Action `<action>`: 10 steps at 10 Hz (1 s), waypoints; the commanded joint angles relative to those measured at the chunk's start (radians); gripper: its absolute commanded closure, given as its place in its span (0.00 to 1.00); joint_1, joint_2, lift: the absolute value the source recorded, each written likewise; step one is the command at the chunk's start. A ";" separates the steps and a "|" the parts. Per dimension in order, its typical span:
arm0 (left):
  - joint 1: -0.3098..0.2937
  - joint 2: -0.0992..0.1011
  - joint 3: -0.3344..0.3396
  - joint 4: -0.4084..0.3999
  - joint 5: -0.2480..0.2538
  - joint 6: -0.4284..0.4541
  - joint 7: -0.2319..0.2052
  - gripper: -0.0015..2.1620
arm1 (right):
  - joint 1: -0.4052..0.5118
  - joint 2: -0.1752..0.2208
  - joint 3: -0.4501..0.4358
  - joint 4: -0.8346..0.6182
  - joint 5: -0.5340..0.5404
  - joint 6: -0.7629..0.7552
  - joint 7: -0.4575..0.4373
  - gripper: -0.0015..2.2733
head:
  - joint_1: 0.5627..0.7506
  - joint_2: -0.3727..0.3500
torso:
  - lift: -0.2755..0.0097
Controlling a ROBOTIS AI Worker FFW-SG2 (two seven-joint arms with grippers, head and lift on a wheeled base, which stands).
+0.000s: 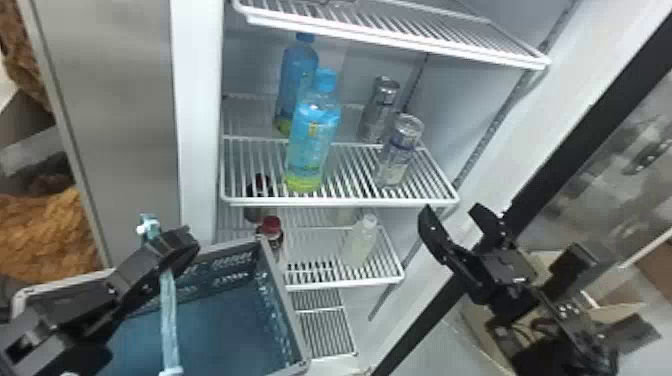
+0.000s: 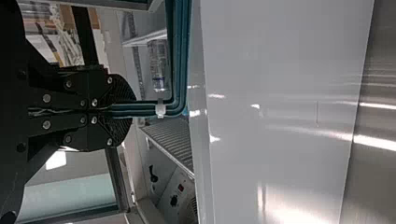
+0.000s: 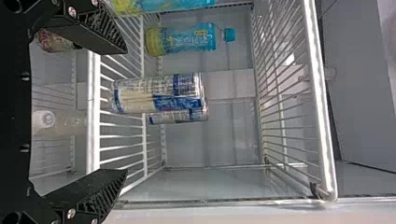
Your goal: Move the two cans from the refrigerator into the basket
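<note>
Beyond our right hand (image 1: 450, 207) and to its left, the two cans stand upright on a wire shelf (image 1: 340, 202) inside the refrigerator (image 1: 197, 100). We hold that hand open and empty, its two black fingers spread wide, near the shelf's right front corner. The front can (image 1: 398, 150) is the nearer one to it; the rear can (image 1: 380, 107) stands just behind, deeper in, and we cannot tell whether the two touch. From the wrist of the right arm we see both cans ahead of the gap between the fingers, well apart from either.

Farther left of the right hand, past the cans, two blue bottles share the shelf: the front bottle (image 1: 312, 140) and, behind it, the back bottle (image 1: 297, 75), both upright. Lower than the cans, also to the left of that hand, we see a pale bottle (image 1: 360, 242) on the next shelf down and a red-capped bottle (image 1: 271, 230) farther left.

Across from it, our left hand (image 1: 175, 247) is closed on the teal handle (image 1: 170, 310) of the basket (image 1: 285, 300), the fingers pinching it from both sides. The basket hangs open below and around that hand, near the refrigerator's front, with its bare blue floor showing beneath the handle.
</note>
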 commanded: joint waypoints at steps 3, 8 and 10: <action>0.000 -0.002 0.000 0.000 0.001 0.000 0.000 0.56 | -0.110 -0.024 0.047 0.067 0.017 0.019 -0.019 0.06 | 0.70 0.03 | 0.84; 0.002 -0.005 0.002 0.002 0.001 0.000 0.001 0.56 | -0.263 -0.047 0.131 0.195 0.041 0.029 -0.070 0.06 | 0.70 0.06 | 0.84; 0.002 -0.005 0.004 0.005 0.001 0.000 0.001 0.56 | -0.317 -0.050 0.137 0.254 0.061 0.029 -0.071 0.06 | 0.70 0.07 | 0.84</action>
